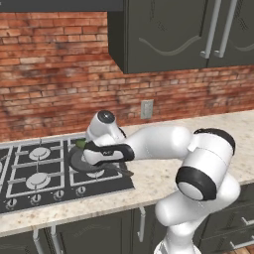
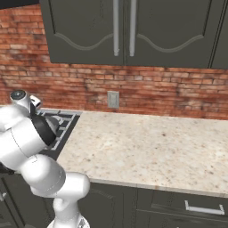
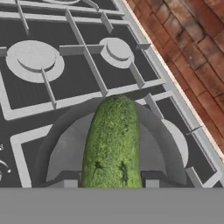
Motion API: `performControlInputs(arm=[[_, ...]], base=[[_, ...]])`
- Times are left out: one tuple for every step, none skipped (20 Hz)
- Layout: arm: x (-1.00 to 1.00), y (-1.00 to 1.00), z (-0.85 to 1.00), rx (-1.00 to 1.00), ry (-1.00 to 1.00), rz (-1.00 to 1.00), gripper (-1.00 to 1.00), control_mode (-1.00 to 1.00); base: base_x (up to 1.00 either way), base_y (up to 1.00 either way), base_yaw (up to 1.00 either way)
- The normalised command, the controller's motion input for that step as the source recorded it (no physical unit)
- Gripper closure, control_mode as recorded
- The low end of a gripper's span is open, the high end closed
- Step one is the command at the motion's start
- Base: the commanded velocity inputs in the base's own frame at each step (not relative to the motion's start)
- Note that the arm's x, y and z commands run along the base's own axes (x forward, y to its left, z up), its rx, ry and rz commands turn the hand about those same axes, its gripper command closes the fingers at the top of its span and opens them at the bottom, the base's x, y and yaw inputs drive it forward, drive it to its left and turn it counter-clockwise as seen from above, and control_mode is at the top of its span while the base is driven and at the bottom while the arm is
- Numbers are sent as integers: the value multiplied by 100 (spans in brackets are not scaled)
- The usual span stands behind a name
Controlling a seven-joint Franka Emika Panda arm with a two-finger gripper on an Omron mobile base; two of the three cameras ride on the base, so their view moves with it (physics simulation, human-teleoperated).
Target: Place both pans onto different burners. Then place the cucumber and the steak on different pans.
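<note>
1. The cucumber [image 3: 113,144] fills the lower middle of the hand view, its long green body running up from between our finger tips to a rounded end near mid-frame. In the left base view a small green bit of it [image 1: 80,143] peeks out at the left of the hand, left of centre.
2. Our gripper [image 3: 109,183] has its jaws drawn in narrow against the cucumber's sides, and we judge that it is holding the vegetable.
3. Directly beneath the cucumber lies a pan [image 3: 65,148], its grey floor and dark rim curving around both sides of the vegetable. In the left base view the same pan [image 1: 82,163] sits on the right-hand part of the cooktop, its short handle pointing to the lower right.
4. We cannot tell whether the cucumber touches the pan floor or hangs just above it.
5. Around the pan spreads the black cooktop [image 3: 26,109], with a larger burner [image 3: 34,57] at upper left and a smaller burner [image 3: 117,50] at upper middle, both bare under their grates.
6. Beyond that, the brick wall [image 3: 192,52] takes the upper right corner, and the speckled counter [image 2: 147,147] runs across the middle of the right base view.
7. We judge the step in hand to be setting the cucumber into this pan.
8. The next move calls for lowering until it rests on the floor, spreading the jaws, then lifting straight off.
</note>
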Motion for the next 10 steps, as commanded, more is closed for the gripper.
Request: performControlInputs(arm=[[12,0,-16,0,5,0,100,-100],[12,0,-20,0,6,0,100,-100],[5,0,-19,0,5,0,100,-100],[6,0,-20,0,5,0,100,-100],[4,0,-21,0,5,0,100,-100],[1,0,-23,0,4,0,100,-100],[2,0,-23,0,4,0,100,-100],[1,0,-23,0,3,0,100,-100],[2,-1,-19,0,4,0,100,-100],[4,-2,-17,0,3,0,100,-100]], base=[[0,0,0],[0,0,0],[0,0,0],[0,0,0],[0,0,0],[0,0,0],[0,0,0],[0,0,0],[0,0,0],[0,0,0]])
